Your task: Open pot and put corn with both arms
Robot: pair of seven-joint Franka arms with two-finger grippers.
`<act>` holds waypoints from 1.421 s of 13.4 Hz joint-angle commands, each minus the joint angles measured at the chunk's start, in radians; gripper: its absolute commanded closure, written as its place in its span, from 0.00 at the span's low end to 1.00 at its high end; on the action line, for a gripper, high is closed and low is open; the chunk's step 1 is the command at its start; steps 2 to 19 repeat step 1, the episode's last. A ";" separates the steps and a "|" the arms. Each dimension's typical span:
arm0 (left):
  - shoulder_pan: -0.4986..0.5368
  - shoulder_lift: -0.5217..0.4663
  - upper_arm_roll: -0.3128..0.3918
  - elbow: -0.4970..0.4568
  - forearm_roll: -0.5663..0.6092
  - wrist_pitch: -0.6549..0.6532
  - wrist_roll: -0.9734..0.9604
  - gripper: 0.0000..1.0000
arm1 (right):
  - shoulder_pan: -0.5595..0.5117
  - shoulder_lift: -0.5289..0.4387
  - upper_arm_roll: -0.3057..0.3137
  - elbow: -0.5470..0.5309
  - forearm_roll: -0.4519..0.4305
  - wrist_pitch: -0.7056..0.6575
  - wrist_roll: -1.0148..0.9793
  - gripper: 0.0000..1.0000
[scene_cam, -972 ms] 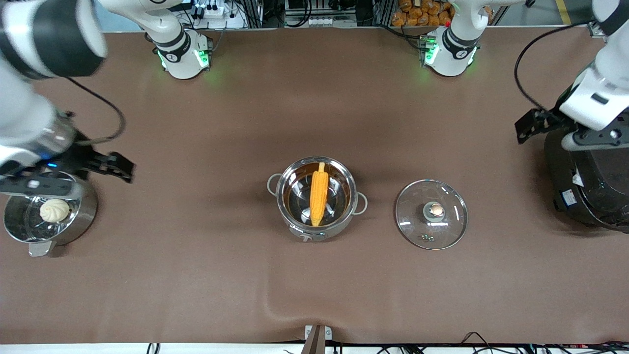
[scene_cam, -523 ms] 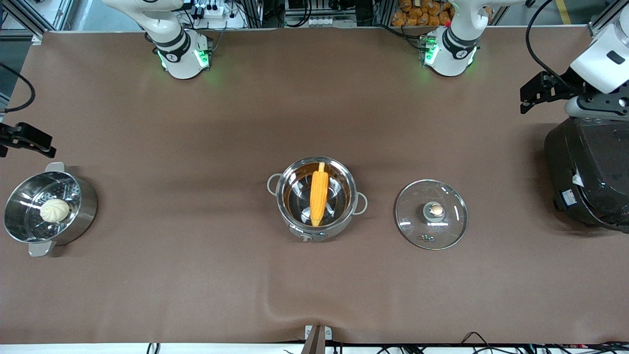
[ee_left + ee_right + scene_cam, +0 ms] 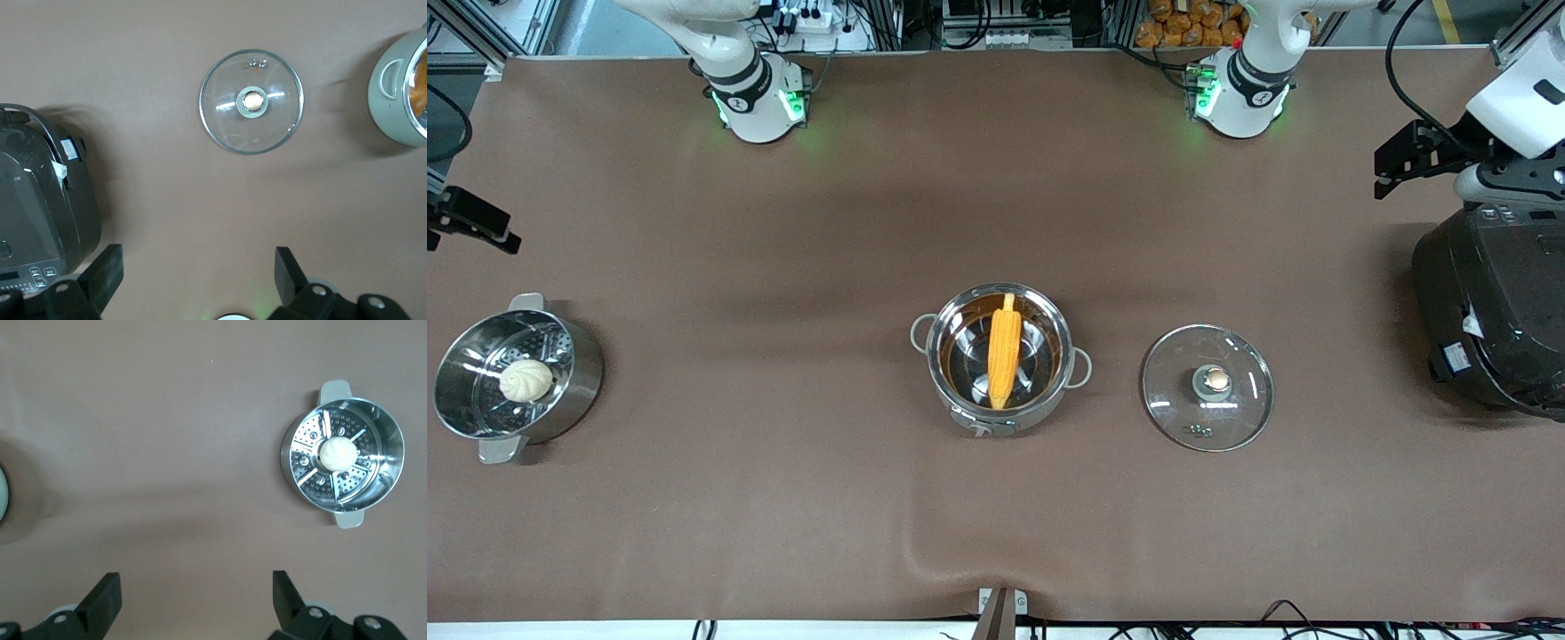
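Note:
The steel pot (image 3: 1049, 404) stands open in the middle of the table with the yellow-orange corn (image 3: 1004, 351) lying inside it. Its glass lid (image 3: 1183, 418) with the copper-coloured knob (image 3: 1214, 380) lies flat on the table beside the pot, toward the left arm's end. The lid (image 3: 227, 127) and the pot's edge (image 3: 400, 93) also show in the left wrist view. My left gripper (image 3: 1392, 169) is open and empty, up over the table beside the black cooker; its own view shows it too (image 3: 198, 267). My right gripper (image 3: 480, 229) is open and empty, raised at the right arm's end of the table (image 3: 193, 593).
A steel steamer pot (image 3: 578, 391) with a white bun (image 3: 525, 380) stands at the right arm's end, also in the right wrist view (image 3: 387, 433). A big black cooker (image 3: 1494, 320) stands at the left arm's end (image 3: 40, 193). A brown mat covers the table.
Both arms have drawn back and up. The right gripper has left its place over the steamer pot. The left gripper has moved off the cooker toward the bases. Pot, corn and lid have not moved.

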 commanded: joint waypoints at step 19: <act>-0.019 -0.008 0.012 0.008 -0.022 -0.019 -0.013 0.00 | -0.027 -0.079 0.019 -0.076 0.036 0.008 -0.008 0.00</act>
